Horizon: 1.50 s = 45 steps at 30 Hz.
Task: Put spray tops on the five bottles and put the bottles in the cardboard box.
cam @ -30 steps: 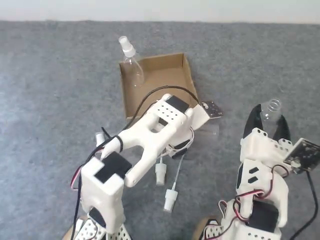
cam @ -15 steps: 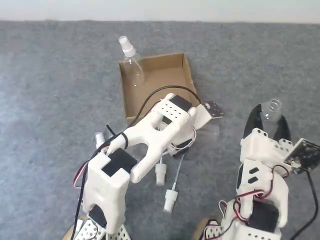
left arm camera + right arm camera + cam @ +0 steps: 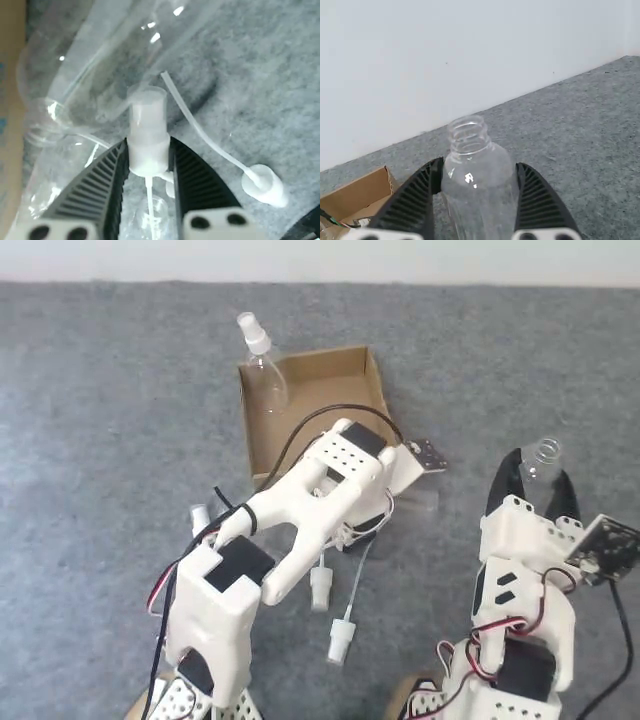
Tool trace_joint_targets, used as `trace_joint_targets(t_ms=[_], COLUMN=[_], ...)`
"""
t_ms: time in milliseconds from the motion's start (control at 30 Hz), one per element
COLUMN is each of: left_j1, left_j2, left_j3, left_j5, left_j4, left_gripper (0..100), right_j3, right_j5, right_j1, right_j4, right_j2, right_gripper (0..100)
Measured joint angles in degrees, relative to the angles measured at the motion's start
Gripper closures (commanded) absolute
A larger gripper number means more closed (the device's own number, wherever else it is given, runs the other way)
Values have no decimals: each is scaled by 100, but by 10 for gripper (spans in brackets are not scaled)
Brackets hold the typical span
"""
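Left end effector point(image 3: 147, 149) clamps a spray top point(image 3: 148, 117); right end effector point(image 3: 477, 169) clamps an uncapped clear bottle point(image 3: 468, 136) upright.

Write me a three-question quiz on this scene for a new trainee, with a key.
1. True or false: the bottle in the right gripper already has its top on.
2. The left gripper is shut on: A) a spray top; B) a bottle; C) nothing.
3. Where does the finished bottle stand?
Key: 1 false, its neck is open. 2 A. 3 At a far corner of the cardboard box.
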Motion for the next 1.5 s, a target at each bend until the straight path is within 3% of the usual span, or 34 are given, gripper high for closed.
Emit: trace_joint_targets(t_ms=[233, 600, 933, 1500], left_j1=[0, -571, -624, -624], left_j2=[-158, -1600, -2690, -4422], left_j3=[-149, -149, -149, -149], left_j5=[0, 0, -18, 607], left_j4=[290, 431, 484, 114], left_gripper=[987, 987, 987, 987], right_j3=[0, 0, 0, 0], right_j5=[0, 0, 0, 0], right_j1=[0, 0, -167, -246], right_j4=[0, 0, 0, 0], right_j2=[0, 0, 0, 0], right_gripper=[965, 965, 965, 965])
